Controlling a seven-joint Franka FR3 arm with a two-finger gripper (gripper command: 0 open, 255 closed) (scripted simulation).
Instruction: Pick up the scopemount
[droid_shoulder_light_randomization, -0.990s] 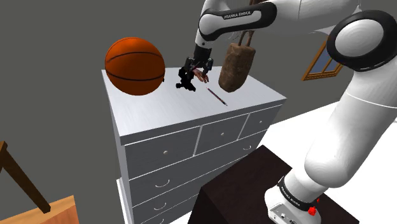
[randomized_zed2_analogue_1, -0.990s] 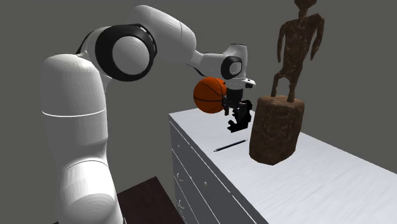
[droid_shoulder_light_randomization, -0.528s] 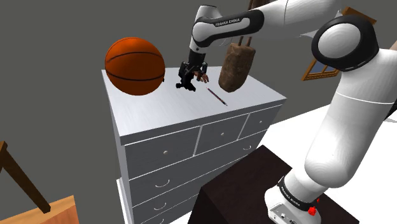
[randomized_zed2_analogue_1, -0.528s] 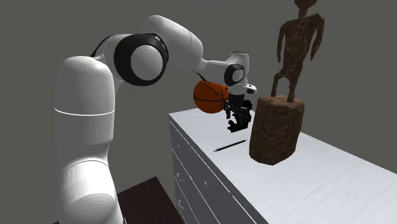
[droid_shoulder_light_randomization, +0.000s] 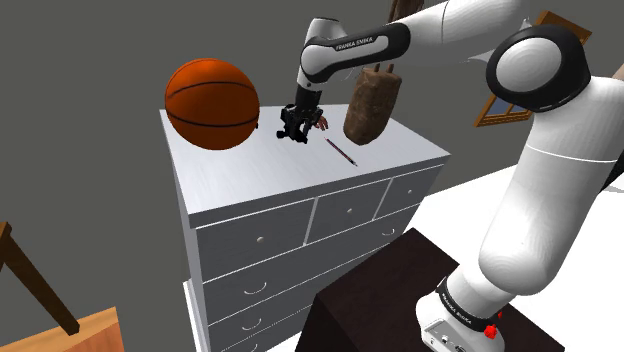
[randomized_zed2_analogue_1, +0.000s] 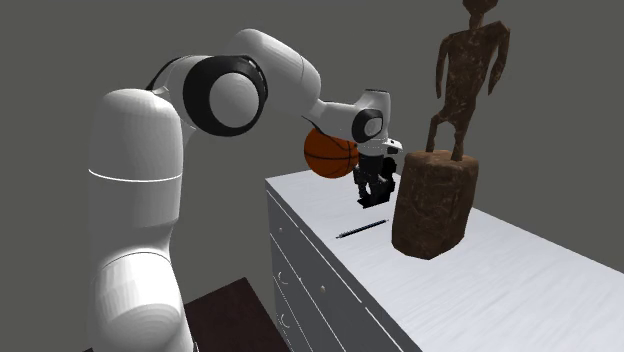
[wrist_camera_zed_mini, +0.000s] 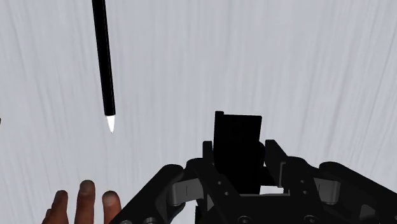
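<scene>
Shoulder view, left to right: orange basketball (droid_shoulder_light_randomization: 212, 103), then the black scopemount (droid_shoulder_light_randomization: 291, 133) on the white surface (droid_shoulder_light_randomization: 260, 175), gripper (droid_shoulder_light_randomization: 298, 122) right down over it. Can't tell if it's clamped. Then pencil (droid_shoulder_light_randomization: 341, 152) and brown statue (droid_shoulder_light_randomization: 370, 103).

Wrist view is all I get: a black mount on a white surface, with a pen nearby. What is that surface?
Observer: The top of a white dresser, with drawers down its front.
Operator: Anything big near the end effector?
Observer: An orange basketball, to the shoulder view's left of the end effector.
Operator: And on the other side?
Observer: A brown statue of a figure on a block, close by at the second exterior view's right.
</scene>
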